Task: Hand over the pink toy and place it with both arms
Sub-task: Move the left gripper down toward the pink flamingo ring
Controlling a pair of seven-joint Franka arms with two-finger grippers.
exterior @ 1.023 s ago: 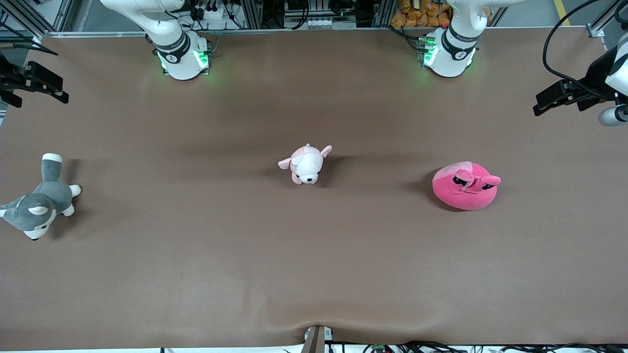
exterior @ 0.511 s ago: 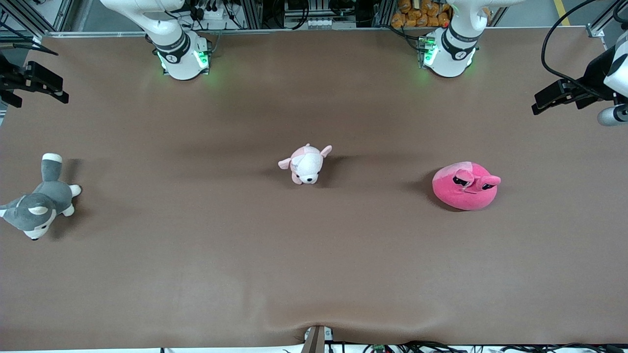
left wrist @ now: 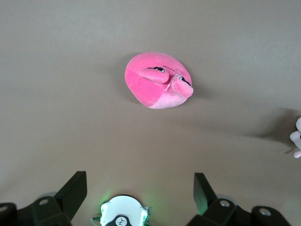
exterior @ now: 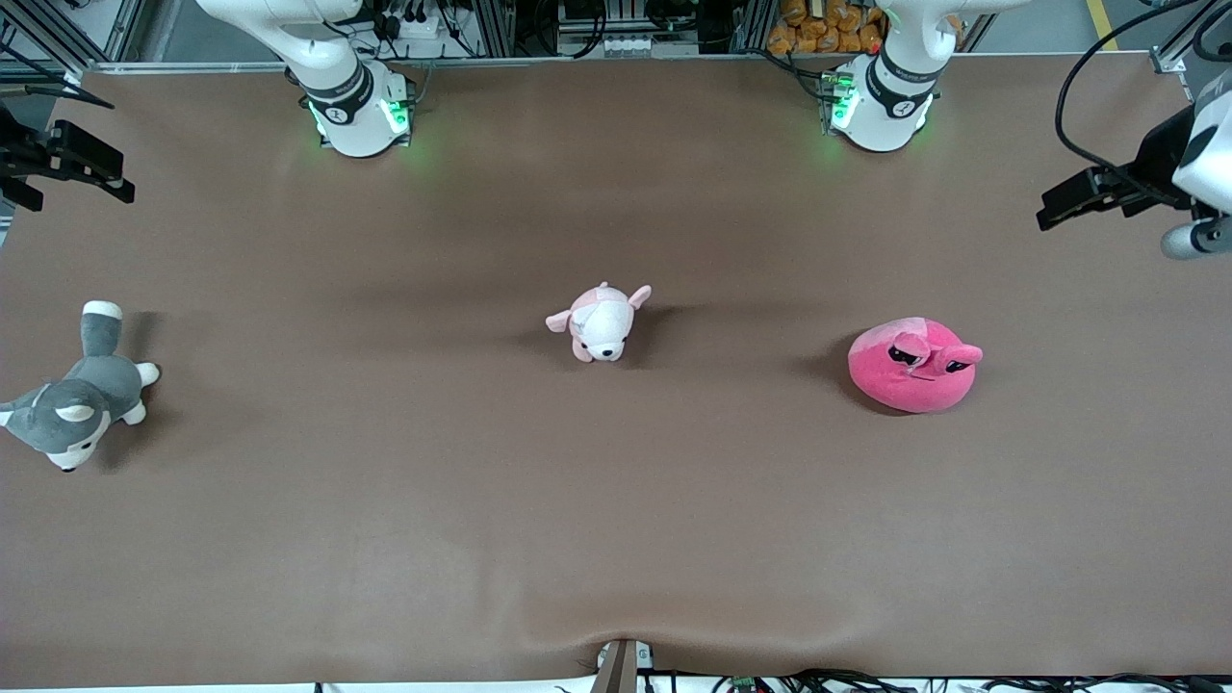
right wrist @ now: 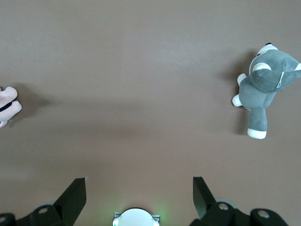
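The pink toy (exterior: 912, 366), a hot-pink round plush with two dark half-lidded eyes, lies on the brown table toward the left arm's end. It also shows in the left wrist view (left wrist: 157, 80). My left gripper (exterior: 1083, 204) hangs open and empty high over the table's edge at that end, apart from the toy; its jaws stand wide in the left wrist view (left wrist: 140, 186). My right gripper (exterior: 82, 192) hangs open and empty over the right arm's end of the table (right wrist: 140, 186).
A pale pink-and-white puppy plush (exterior: 602, 322) lies mid-table. A grey-and-white husky plush (exterior: 72, 404) lies at the right arm's end, also in the right wrist view (right wrist: 265, 84). The arm bases (exterior: 361, 111) (exterior: 881, 101) stand along the table's edge farthest from the front camera.
My left gripper has shifted slightly toward the table's middle. The toys and my right gripper have not moved.
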